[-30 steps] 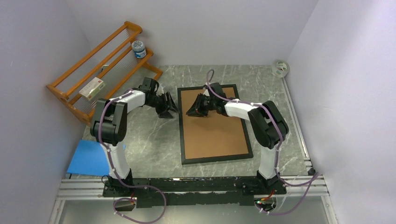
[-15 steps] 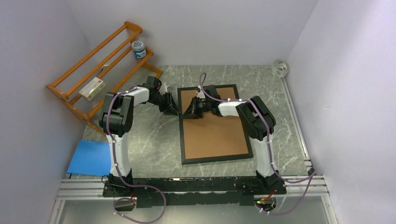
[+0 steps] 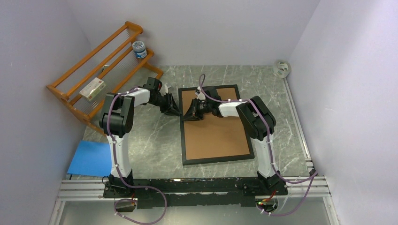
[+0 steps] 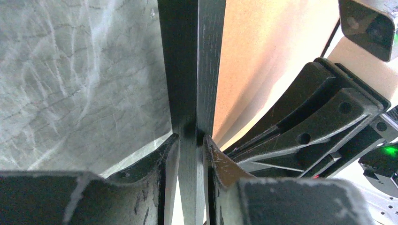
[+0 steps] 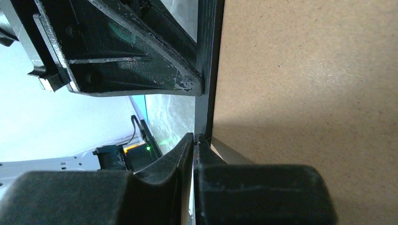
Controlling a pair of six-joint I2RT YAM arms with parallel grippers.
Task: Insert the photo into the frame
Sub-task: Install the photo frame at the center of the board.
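The black frame (image 3: 218, 160) lies flat on the marble table, and a brown backing board (image 3: 216, 131) fills its opening. The photo is hidden. My left gripper (image 3: 174, 110) comes in from the outside at the frame's left rail, near the far corner. In the left wrist view this gripper (image 4: 189, 136) is shut on the black rail (image 4: 187, 70). My right gripper (image 3: 187, 114) reaches across the board to the same rail from the inside. Seen from the right wrist, its jaws (image 5: 195, 137) are shut, tips against the rail (image 5: 209, 56) beside the board (image 5: 305, 93), with nothing visible between them.
An orange wooden rack (image 3: 101, 70) stands at the back left, holding a jar (image 3: 139, 48) and a small box (image 3: 92, 87). A blue sheet (image 3: 89, 158) lies at the near left. A tape roll (image 3: 282, 68) sits in the far right corner. Walls close in on three sides.
Both grippers moved in to the frame's left rail. The left one closed onto the rail, and the right one shifted left across the board and closed.
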